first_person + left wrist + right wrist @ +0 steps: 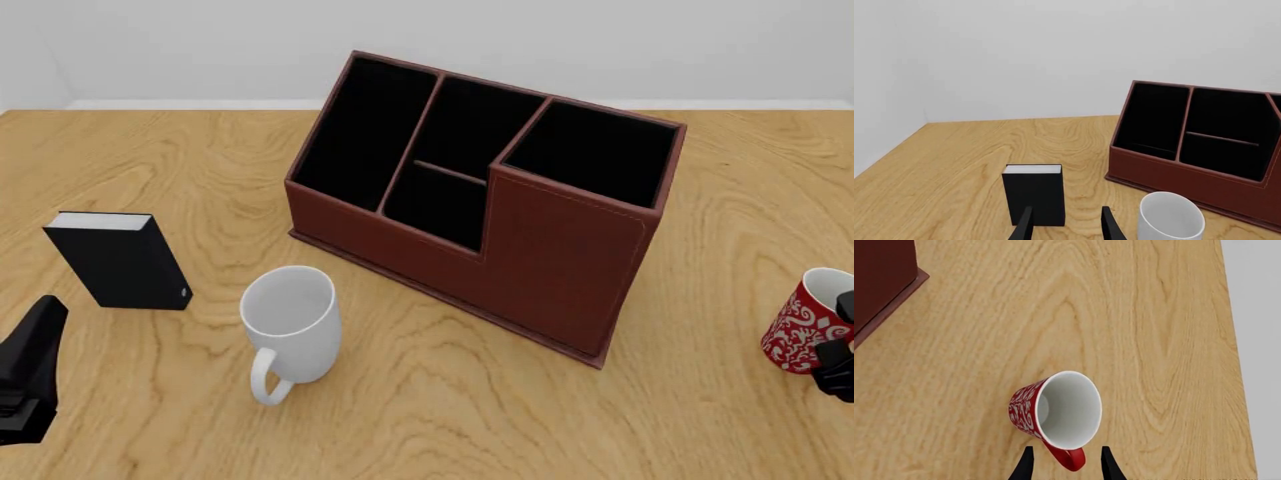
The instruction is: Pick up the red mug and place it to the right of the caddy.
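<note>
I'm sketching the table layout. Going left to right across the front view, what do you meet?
Left gripper → black box → white mug → caddy → red mug → right gripper, at the picture's right edge by the red mug.

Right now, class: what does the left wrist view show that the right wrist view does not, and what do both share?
Only the left wrist view: the small black book-like box and plain white mug. Only the right wrist view: the red swirl-patterned mug, its handle between the right gripper fingertips. Both: the reddish-brown leather-look caddy and wooden table.
</note>
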`<state>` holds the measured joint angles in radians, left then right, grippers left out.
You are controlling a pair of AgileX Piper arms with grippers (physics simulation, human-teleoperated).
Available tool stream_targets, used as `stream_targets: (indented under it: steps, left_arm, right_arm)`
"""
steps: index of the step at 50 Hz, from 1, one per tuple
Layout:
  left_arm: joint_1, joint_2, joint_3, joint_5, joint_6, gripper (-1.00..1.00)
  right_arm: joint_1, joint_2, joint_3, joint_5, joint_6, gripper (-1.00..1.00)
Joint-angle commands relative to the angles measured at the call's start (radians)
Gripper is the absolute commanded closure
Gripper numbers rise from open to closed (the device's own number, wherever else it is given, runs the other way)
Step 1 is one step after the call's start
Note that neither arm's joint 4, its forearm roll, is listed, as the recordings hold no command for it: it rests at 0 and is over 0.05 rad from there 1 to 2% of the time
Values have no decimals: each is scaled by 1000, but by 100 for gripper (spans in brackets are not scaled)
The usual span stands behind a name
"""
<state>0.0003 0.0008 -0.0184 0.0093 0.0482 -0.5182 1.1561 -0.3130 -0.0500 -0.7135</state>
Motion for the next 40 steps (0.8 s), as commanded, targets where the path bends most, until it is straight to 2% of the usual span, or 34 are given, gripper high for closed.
stream_targets:
  steps: [1,19,20,28,33,40]
  left_arm:
    - [0,0,4,-4,2,-100]
    - [0,0,4,-4,0,-100]
    - [-1,0,5,-5,0,-100]
    - [-2,0,5,-7,1,-100]
    - [-2,0,2,-5,4,-100]
    - [-2,0,-5,1,4,-100]
  right_arm:
    - [-12,33,3,-27,-4,-100]
    - [-19,59,10,-36,-18,-100]
    - [-22,59,9,-36,-19,100]
    - [-13,0,14,18,-14,100]
    - [-17,23,17,-8,-18,100]
    - [12,-22,35,11,-4,100]
